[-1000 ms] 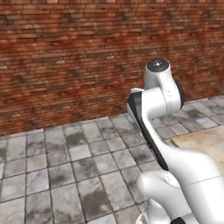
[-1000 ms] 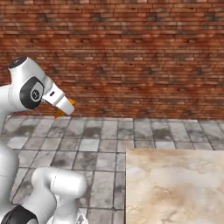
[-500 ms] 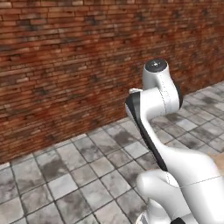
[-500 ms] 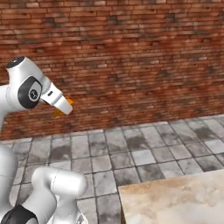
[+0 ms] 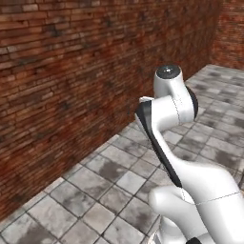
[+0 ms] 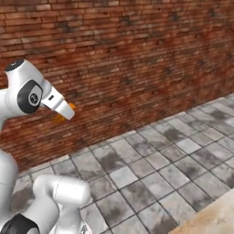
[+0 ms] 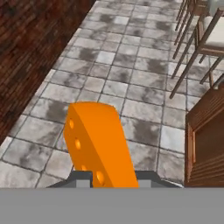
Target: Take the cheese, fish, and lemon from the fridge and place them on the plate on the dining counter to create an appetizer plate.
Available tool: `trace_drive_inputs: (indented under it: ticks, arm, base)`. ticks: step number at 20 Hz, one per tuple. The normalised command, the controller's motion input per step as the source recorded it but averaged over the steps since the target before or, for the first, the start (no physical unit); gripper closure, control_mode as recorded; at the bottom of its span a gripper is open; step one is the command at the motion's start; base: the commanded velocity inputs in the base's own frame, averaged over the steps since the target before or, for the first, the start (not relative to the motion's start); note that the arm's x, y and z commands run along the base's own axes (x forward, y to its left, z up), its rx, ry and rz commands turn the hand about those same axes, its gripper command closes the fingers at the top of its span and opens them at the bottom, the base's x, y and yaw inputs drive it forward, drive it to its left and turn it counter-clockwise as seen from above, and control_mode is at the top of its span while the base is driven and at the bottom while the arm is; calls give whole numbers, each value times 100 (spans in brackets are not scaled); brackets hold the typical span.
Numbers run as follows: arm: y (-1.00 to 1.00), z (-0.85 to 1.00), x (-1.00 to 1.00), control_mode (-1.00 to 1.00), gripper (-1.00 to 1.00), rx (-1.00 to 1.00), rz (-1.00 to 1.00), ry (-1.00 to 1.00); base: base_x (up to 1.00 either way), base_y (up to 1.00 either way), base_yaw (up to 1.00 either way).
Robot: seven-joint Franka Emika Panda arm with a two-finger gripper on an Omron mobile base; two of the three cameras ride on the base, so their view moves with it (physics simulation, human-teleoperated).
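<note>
Clamped tight, the claw [image 7: 107,178] grips the cheese [image 7: 99,144], its two fingers pressed to the wedge's lower end while the orange block, dotted with small holes, juts up from 6 o'clock toward the middle of the hand view. From the right base view the claw [image 6: 64,113] sits at 9 o'clock, with the cheese [image 6: 61,115] showing as an orange sliver at its tip, held high in front of the wall [image 6: 137,64]. That brick wall, red-brown and dark in patches, is the biggest thing around, running across the top of both base views. Below it lies the floor [image 6: 155,169], grey stone tiles with darker blotches. At 5 o'clock in the right base view a beige marbled corner of the counter [image 6: 215,219] just shows. In the hand view, brown wood panelling [image 7: 205,140] stands at 4 o'clock, and at 1 o'clock thin stool legs [image 7: 188,57] rise to a pale padded seat [image 7: 215,37].
</note>
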Motion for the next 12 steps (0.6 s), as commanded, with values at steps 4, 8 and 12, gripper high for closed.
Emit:
trace_drive_inputs:
  ticks: [4, 8, 12]
  arm:
    - [0, 0, 0, 100, 100, 0, 0, 0]
    - [0, 0, 0, 100, 100, 0, 0, 0]
    - [0, 0, 0, 100, 100, 0, 0, 0]
  base:
    - [71, 61, -63]
    - [69, 55, -62]
    - [68, 51, -61]
